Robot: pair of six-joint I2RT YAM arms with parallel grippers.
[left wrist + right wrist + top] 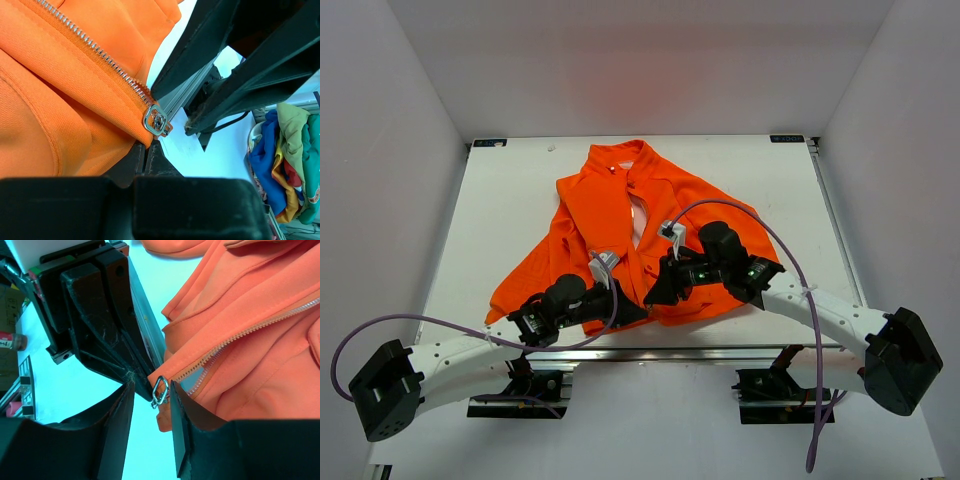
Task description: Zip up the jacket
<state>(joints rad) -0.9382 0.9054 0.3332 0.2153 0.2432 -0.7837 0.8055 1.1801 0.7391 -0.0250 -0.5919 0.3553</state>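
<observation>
The orange jacket [600,210] lies spread on the white table [500,220], collar at the far side and front part open. My left gripper [145,146] is at the bottom hem [638,312], shut on the jacket's edge just below the silver zipper slider [157,121]. The zipper teeth [90,47] run up and away from it. My right gripper [151,386] sits close beside it [655,290], open. The metal zipper pull [160,390] hangs in the gap, nearer the right finger [177,415], and neither finger touches it. Both arms cover the lowest part of the hem.
Both grippers crowd the near table edge, right above the metal rail [650,352]. A heap of coloured clothes [285,165] lies off the table. White walls enclose the table on three sides.
</observation>
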